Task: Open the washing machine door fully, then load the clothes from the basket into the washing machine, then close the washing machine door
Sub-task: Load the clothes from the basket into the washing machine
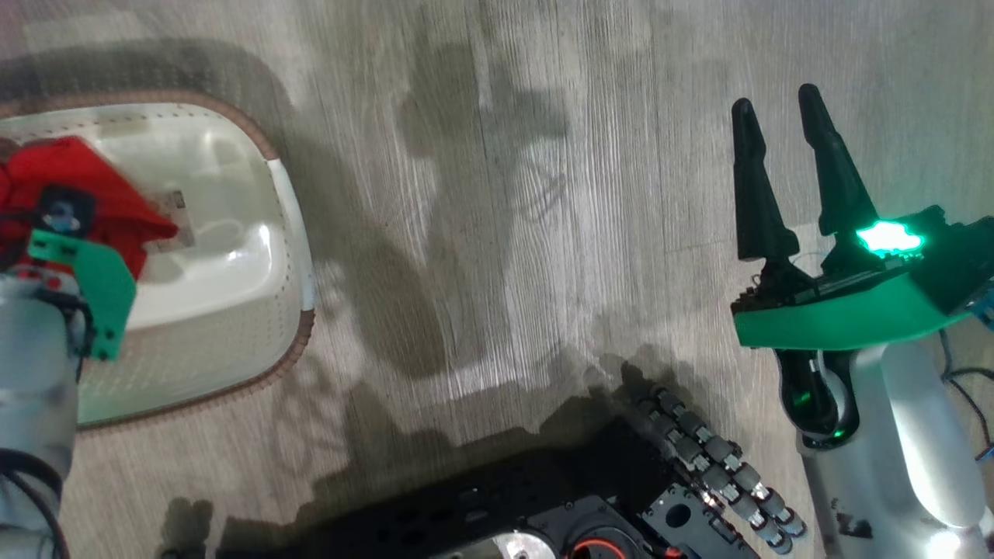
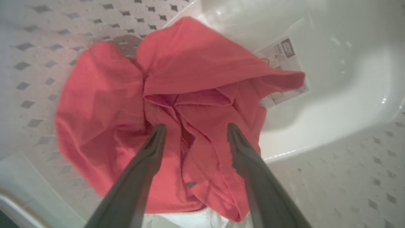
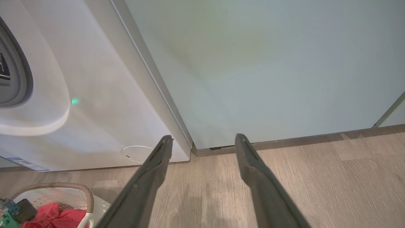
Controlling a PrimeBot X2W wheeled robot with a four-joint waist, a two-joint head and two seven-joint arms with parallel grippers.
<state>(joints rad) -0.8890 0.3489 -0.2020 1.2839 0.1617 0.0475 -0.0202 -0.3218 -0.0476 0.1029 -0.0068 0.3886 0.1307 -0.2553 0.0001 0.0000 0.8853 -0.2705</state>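
Mid-loading — poised inside the basket (image 1: 289,210), left gripper (image 2: 196,126) spread wide astride the clothes (image 2: 126,104); right gripper (image 1: 775,99) parted, empty — nothing lifted yet.

The basket (image 1: 289,233) sits on the wood-grain floor (image 1: 505,155) at the left, its brown rim curving round white perforated walls; the clothes (image 1: 85,178), bright red, lie bunched in its left part, touching a label sticker (image 1: 175,203) on the bottom; the left arm (image 1: 31,365), pale with a green bracket, reaches over the red fabric and hides its own fingers; the right gripper (image 1: 775,99) hangs over bare floor well apart from the basket, fingers spread and holding nothing, a green light glowing at its wrist; the robot's black base (image 1: 505,505) lies along the bottom edge.
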